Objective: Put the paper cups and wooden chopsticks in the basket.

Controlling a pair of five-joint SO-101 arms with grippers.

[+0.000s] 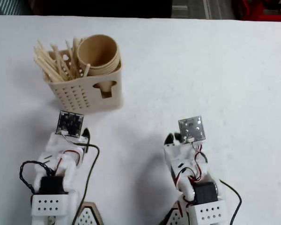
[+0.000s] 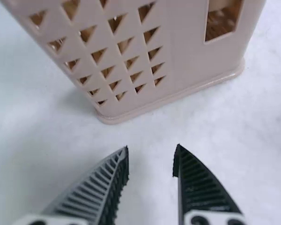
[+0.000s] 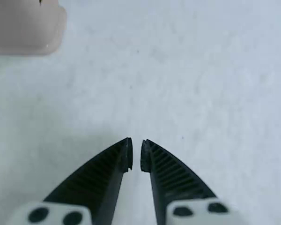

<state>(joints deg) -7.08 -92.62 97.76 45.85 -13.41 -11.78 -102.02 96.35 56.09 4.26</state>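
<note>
Beige plastic basket (image 1: 86, 93) stands upright on the white desk (image 1: 210, 70), toward its far left corner. I see the stacked paper cups (image 1: 99, 52) tilted inside it on the right side, and the wooden chopsticks (image 1: 56, 61) bundled beside them, leaning left. My left gripper (image 2: 150, 161) sits near the desk's front edge, just before the basket, its 2 fingers apart with nothing between. My right gripper (image 3: 136, 154) rests further right over bare desk, fingers almost together, holding nothing.
</note>
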